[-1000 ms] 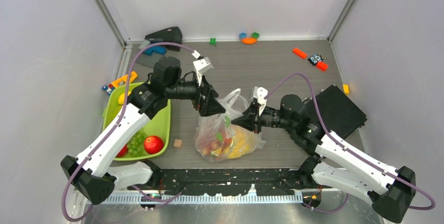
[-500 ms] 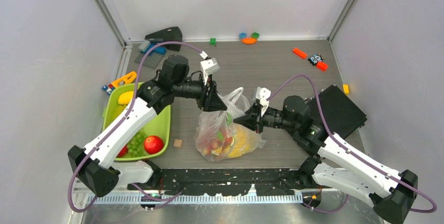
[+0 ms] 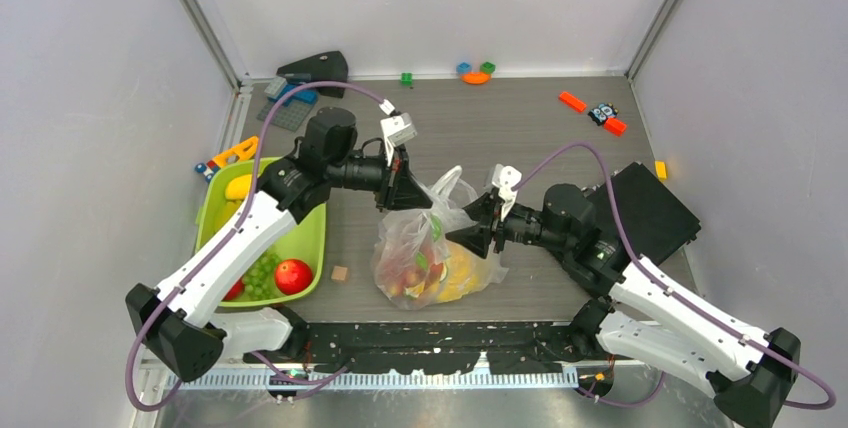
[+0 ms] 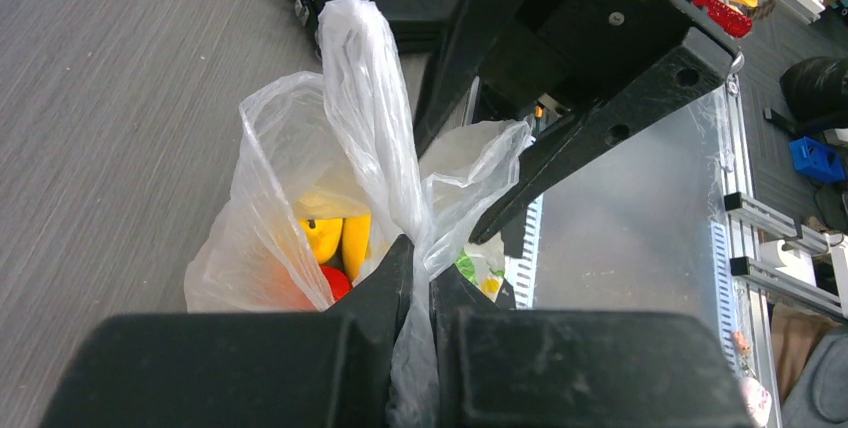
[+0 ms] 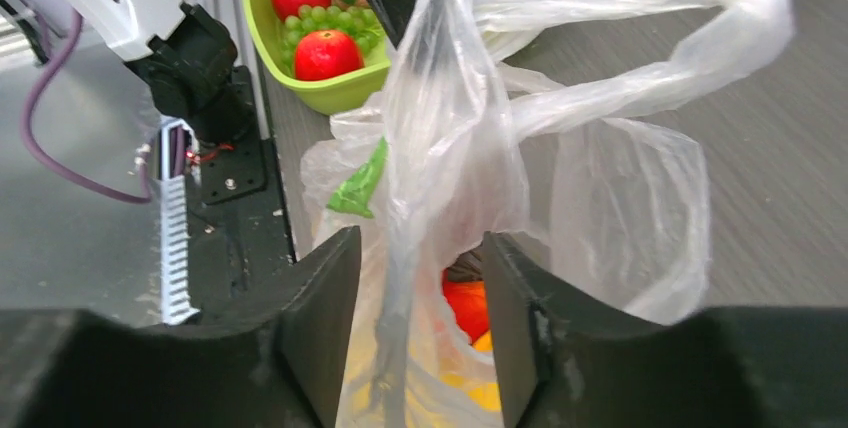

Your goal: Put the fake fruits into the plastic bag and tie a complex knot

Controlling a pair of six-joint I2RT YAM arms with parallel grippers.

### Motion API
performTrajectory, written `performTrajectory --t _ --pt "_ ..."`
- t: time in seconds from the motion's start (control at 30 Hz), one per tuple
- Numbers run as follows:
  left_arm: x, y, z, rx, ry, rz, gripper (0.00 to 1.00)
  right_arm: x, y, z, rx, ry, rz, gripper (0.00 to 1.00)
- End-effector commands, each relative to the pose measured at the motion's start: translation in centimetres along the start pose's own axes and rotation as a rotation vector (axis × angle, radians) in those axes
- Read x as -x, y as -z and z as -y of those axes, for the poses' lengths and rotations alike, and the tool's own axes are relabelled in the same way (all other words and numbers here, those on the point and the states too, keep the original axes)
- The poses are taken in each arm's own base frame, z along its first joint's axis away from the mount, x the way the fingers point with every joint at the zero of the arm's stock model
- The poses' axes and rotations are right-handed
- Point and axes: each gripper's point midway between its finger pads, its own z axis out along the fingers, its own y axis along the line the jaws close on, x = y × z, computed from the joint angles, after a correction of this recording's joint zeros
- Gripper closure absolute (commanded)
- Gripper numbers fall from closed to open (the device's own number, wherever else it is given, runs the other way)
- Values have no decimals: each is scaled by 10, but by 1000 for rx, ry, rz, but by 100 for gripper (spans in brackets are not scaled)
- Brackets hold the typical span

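The plastic bag [image 3: 428, 256] stands mid-table, holding yellow and red fake fruits [image 4: 326, 237]. My left gripper [image 3: 408, 199] is shut on one twisted handle strand [image 4: 372, 98], which rises from between its fingers [image 4: 420, 260]. My right gripper [image 3: 464, 236] stands open just right of the bag's neck; a thin strand of plastic [image 5: 430, 148] hangs loose between its fingers [image 5: 420, 278]. The other handle loop [image 5: 640, 8] lies free. More fake fruits stay in the lime-green tray [image 3: 306, 230]: an apple [image 3: 293, 275], grapes [image 3: 260, 273] and a lemon [image 3: 238, 188]. No knot is in view.
A black case [image 3: 650, 210] sits behind my right arm. Toy bricks [image 3: 590, 108] and small pieces [image 3: 476, 73] lie along the back wall, with a black wedge [image 3: 318, 70] at the back left. A brown cube [image 3: 339, 273] rests near the tray.
My left gripper closed on the bag's handle strand. My right gripper opened and released the plastic it was pinching. The bag stayed in place.
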Motion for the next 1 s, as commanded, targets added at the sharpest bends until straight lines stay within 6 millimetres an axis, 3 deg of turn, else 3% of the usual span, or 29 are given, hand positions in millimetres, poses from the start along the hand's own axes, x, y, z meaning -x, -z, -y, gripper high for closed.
performTrajectory --t 0.0,0.13,0.27,0.37,0.57,0.73,0.97 --pt "8 7 9 -6 -90 53 100 32 9 4 -55 3 73 32" --pt "5 10 9 7 -114 63 100 49 16 7 -83 -46 85 14" --pt "3 12 8 21 -126 71 100 69 22 17 -123 -137 106 10" --pt "3 13 8 29 -132 75 100 75 20 27 -139 -203 105 17" --pt "3 15 9 33 -138 80 100 79 4 25 -73 -302 83 33" --pt "3 15 9 30 -138 81 100 82 -5 20 -18 -343 109 35" --pt "3 15 10 30 -140 83 100 89 -11 19 13 -360 147 46"
